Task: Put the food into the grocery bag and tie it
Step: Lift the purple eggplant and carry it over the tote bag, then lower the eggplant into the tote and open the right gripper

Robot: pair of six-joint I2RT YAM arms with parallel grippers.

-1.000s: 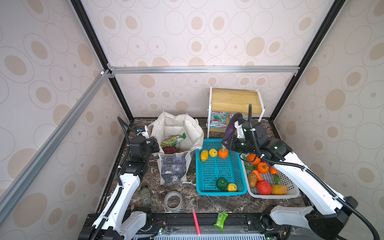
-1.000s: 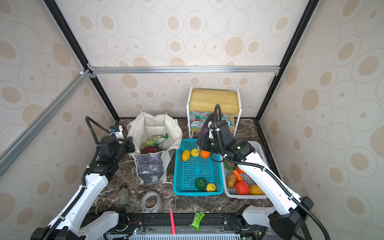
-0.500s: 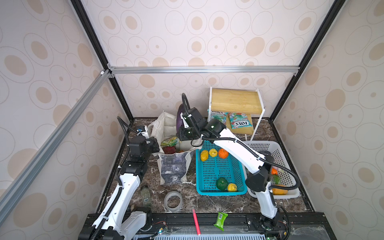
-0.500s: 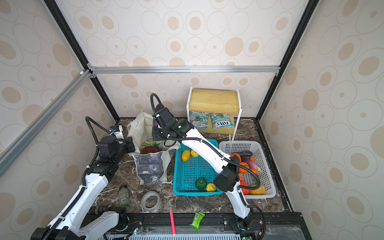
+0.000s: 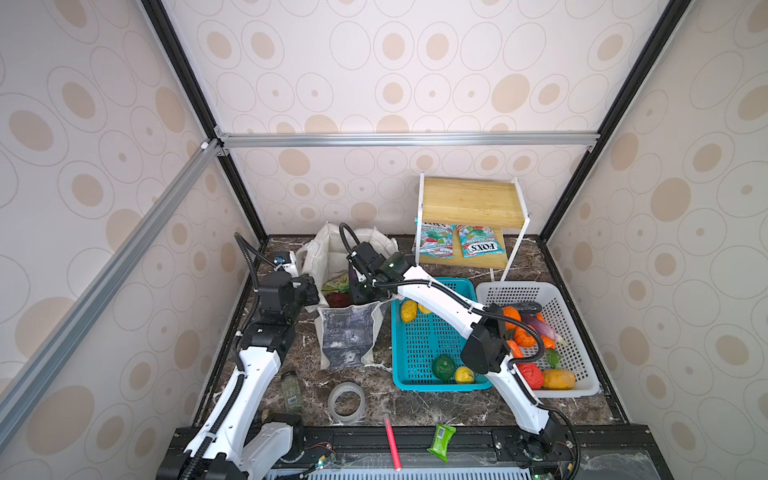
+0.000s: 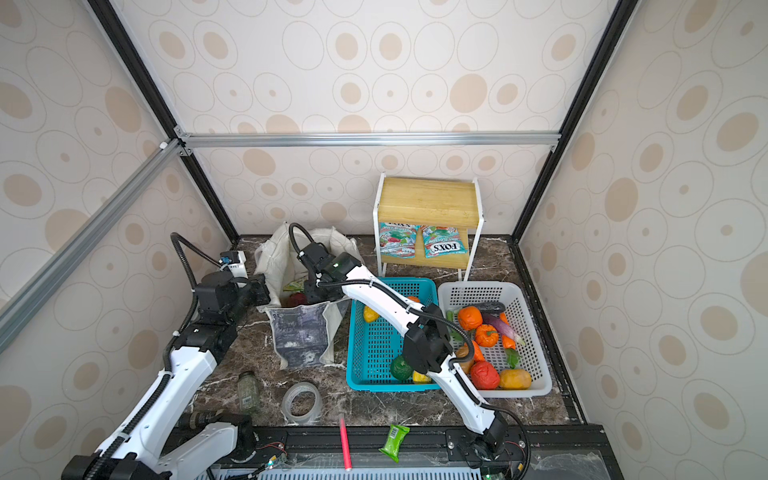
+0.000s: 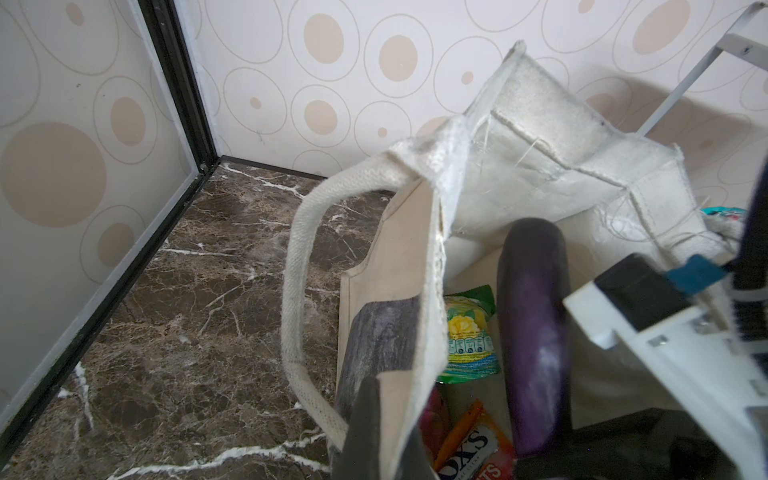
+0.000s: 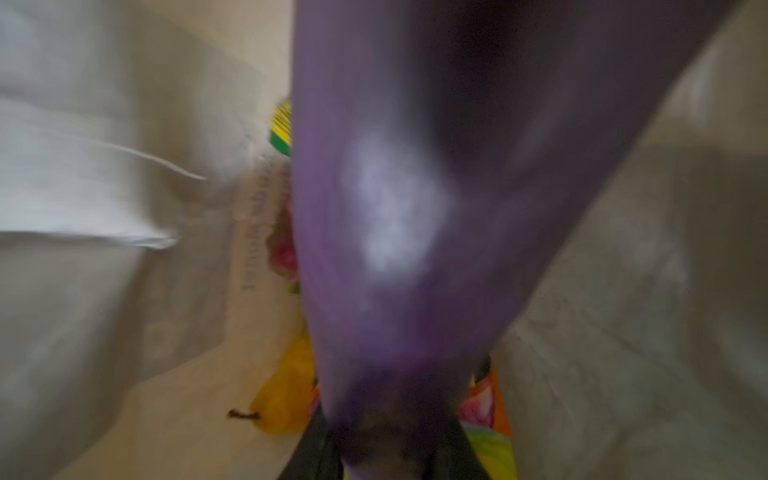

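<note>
The grocery bag is seen standing mouth up at the back left of the marble tabletop, just beside the teal basket. The left gripper is found clamped tight on the bag's left rim. In the left wrist view the canvas wall is seen pinched at its dark fingers, and one cream handle is hung loose outside.

The right arm is extended across the middle. The right gripper is held within the bag's mouth, jaws narrowed onto one end of a purple eggplant, which is carried above the contents. Whether its far end touches anything cannot be told, as the right wrist view is blurred.

Recorded inside the bag:
- green snack packet
- orange snack packet
- pink dragon fruit
- yellow lumpy fruit

In the teal basket a yellow fruit is noted at the far end, with a green round vegetable and a small yellow fruit at the near end. The white basket, further right, is loaded with an orange round vegetable, a red round vegetable, a second eggplant and others
</note>
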